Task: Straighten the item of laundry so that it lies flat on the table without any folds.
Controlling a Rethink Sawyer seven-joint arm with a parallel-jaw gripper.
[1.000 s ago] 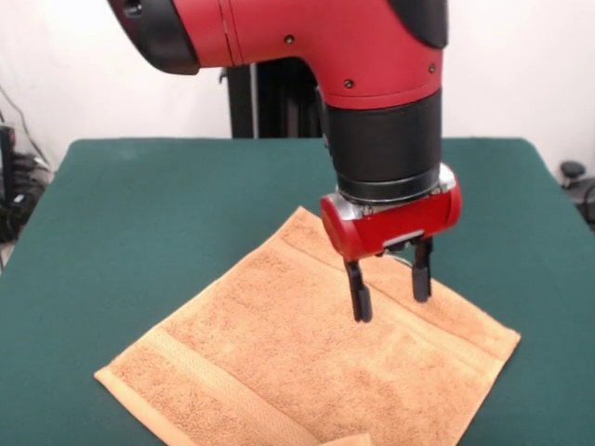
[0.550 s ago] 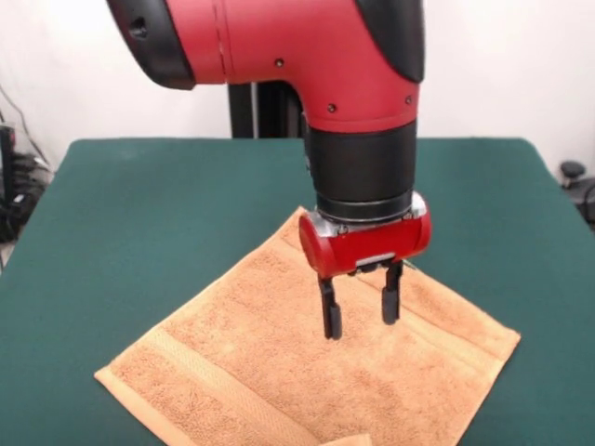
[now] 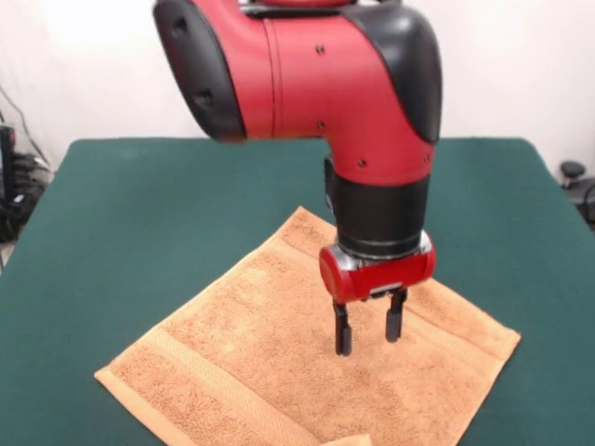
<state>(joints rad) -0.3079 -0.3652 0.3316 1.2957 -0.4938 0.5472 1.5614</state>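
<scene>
The item of laundry (image 3: 260, 358) is an orange-tan terry towel spread in a diamond shape on the dark green table (image 3: 139, 214). A woven border band runs along its near-left side, and a small corner is folded over at the bottom edge (image 3: 346, 439). My gripper (image 3: 369, 333) hangs over the towel's right-centre part, its two black fingers pointing down, open with nothing between them. The fingertips (image 3: 343, 346) sit just above or at the cloth; I cannot tell whether they touch.
The red and black arm (image 3: 353, 121) fills the upper middle of the front view. Cables and dark gear lie off the table's left edge (image 3: 14, 195). A dark object stands beyond the right edge (image 3: 575, 177).
The gripper has moved lower and away from the camera over the towel, and the arm's upper link has swung round. The fingers stand as far apart as before. The towel has not moved.
</scene>
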